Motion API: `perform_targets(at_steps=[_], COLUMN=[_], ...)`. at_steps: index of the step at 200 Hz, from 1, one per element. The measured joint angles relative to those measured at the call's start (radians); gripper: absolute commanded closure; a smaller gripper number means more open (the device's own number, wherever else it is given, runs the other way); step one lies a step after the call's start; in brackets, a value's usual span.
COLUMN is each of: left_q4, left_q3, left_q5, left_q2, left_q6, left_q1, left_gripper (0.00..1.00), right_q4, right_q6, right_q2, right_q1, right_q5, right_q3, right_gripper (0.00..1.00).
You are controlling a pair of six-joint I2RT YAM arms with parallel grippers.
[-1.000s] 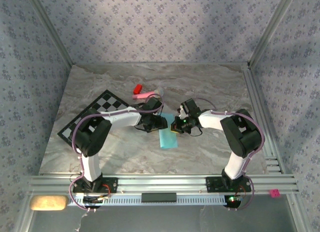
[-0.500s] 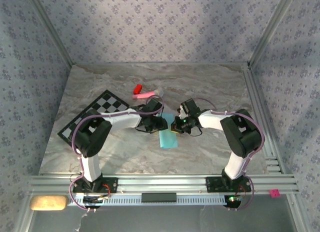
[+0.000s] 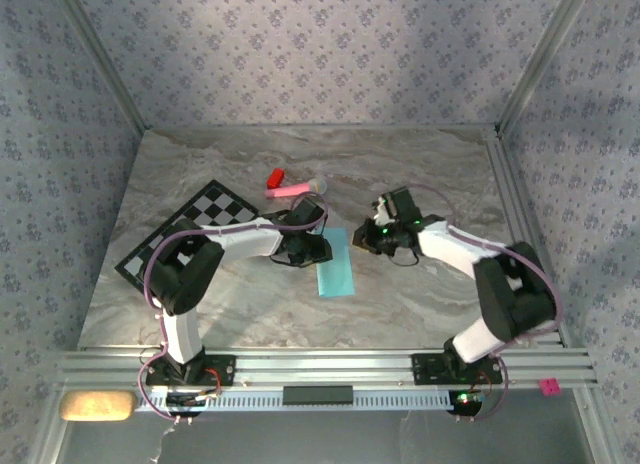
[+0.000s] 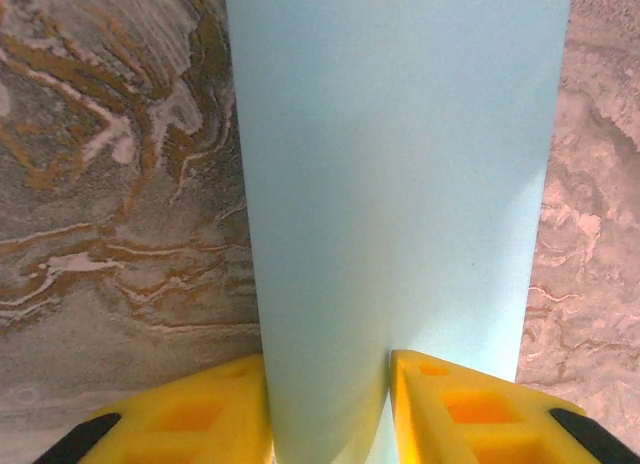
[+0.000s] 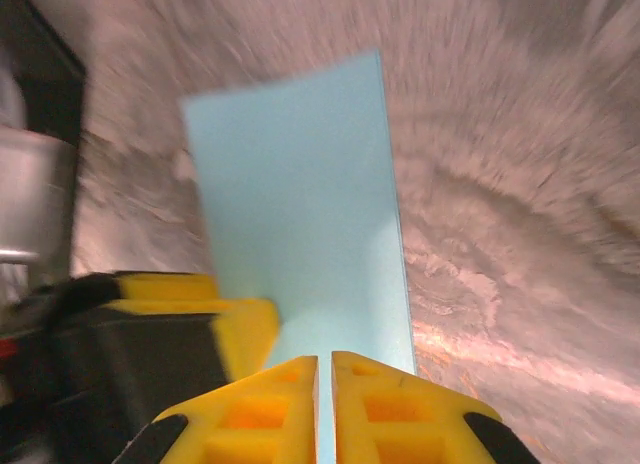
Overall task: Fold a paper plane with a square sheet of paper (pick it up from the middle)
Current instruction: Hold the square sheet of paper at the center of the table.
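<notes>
The square sheet of paper (image 3: pixel 335 272), light blue, lies on the marble table as a long narrow folded strip. My left gripper (image 3: pixel 312 252) is at the strip's upper left end. In the left wrist view a raised fold of the paper (image 4: pixel 400 184) stands between the yellow fingers and touches both, so the left gripper (image 4: pixel 328 369) is shut on it. My right gripper (image 3: pixel 362 240) sits just right of the strip's top end. Its jaws (image 5: pixel 325 369) stand a thin slit apart over the paper (image 5: pixel 300 214), holding nothing. No paper plane is in view.
A black-and-white checkered mat (image 3: pixel 185 229) lies at the left. A pink stick toy (image 3: pixel 292 190) with a red piece (image 3: pixel 274 176) lies behind the grippers. A metal rail (image 3: pixel 520 224) borders the table's right side.
The right arm has swung out to the right and its gripper has drawn back from the paper, its jaws parting slightly. The left gripper has closed in on the paper fold.
</notes>
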State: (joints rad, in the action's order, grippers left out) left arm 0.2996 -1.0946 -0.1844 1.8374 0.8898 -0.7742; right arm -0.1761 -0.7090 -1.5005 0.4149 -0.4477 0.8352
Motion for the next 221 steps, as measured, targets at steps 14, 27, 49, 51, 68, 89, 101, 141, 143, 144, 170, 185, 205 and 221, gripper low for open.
perform_targets(at_steps=[14,27,49,51,68,89,101,141,143,144,170,185,205,221], left_q4=[0.008,0.013,0.021,0.024,0.039,0.047,0.049,0.057,0.057,0.057,0.068,0.072,0.073,0.074], left_q3=[-0.002,-0.002,-0.01,-0.011,-0.023,-0.03,-0.032,-0.038,-0.039,-0.04,-0.05,-0.053,-0.053,-0.053], left_q5=[0.005,0.01,0.013,0.014,0.014,0.015,0.016,0.016,0.016,0.016,0.016,0.015,0.016,0.016], left_q2=[0.0,0.0,0.002,0.003,0.011,0.016,0.016,0.02,0.021,0.021,0.028,0.031,0.031,0.031], left_q6=[-0.006,-0.01,-0.018,-0.02,-0.029,-0.033,-0.034,-0.036,-0.036,-0.036,-0.036,-0.035,-0.032,-0.031], left_q1=[0.0,0.0,0.0,0.0,0.0,0.0,0.0,0.0,0.0,0.0,0.0,0.0,0.0,0.0], left_gripper=[0.64,0.64,0.64,0.64,0.64,0.63,0.62,0.62,0.62,0.62,0.62,0.61,0.62,0.62], right_q4=[-0.011,-0.013,-0.026,-0.028,-0.043,-0.05,-0.053,-0.052,-0.052,-0.052,-0.052,-0.052,-0.052,-0.052], right_q6=[0.0,0.0,0.0,0.0,0.0,-0.001,-0.001,-0.001,-0.001,-0.001,-0.001,-0.001,-0.001,-0.001], right_q2=[0.093,0.157,0.191,0.19,0.182,0.171,0.169,0.161,0.16,0.16,0.149,0.147,0.142,0.134], right_q1=[-0.044,-0.084,-0.121,-0.122,-0.122,-0.122,-0.118,-0.11,-0.109,-0.109,-0.102,-0.097,-0.091,-0.089], right_q5=[0.018,0.023,0.025,0.025,0.021,0.013,0.013,0.013,0.013,0.013,0.011,0.01,0.01,0.008], right_q3=[-0.012,-0.039,-0.093,-0.098,-0.137,-0.164,-0.169,-0.169,-0.169,-0.169,-0.169,-0.169,-0.169,-0.169], right_gripper=[0.85,0.85,0.85,0.85,0.85,0.85,0.85,0.85,0.85,0.85,0.85,0.85,0.85,0.85])
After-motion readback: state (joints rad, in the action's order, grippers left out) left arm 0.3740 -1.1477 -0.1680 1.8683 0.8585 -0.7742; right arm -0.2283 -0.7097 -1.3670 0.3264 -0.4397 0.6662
